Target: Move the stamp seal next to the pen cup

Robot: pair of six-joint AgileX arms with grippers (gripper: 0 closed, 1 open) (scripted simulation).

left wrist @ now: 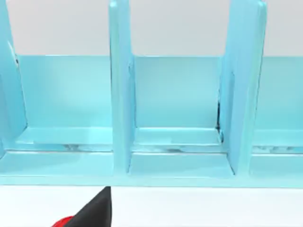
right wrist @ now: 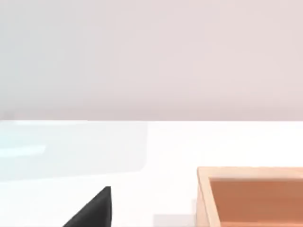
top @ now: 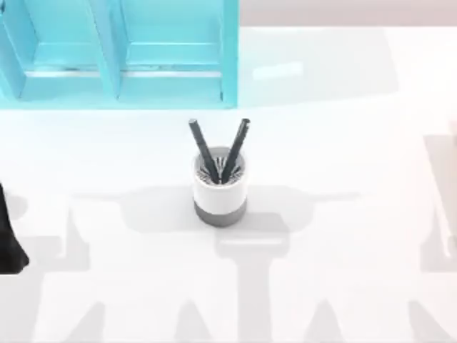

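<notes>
Stamp seal shows as a red sliver beside the left end effector's finger, facing the blue shelf; can't tell if it's pinched. Likely light and rigid with a slick knob, so grip low on the knob. Pen cup stands mid-worktop holding two dark pens; right end effector parked near a wooden box, its state unclear.

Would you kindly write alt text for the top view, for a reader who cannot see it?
A pen cup, white above a grey band and holding two dark pens, stands near the middle of a white table. A light blue shelf unit sits at the far left, and a dark arm part shows at the left edge.
</notes>
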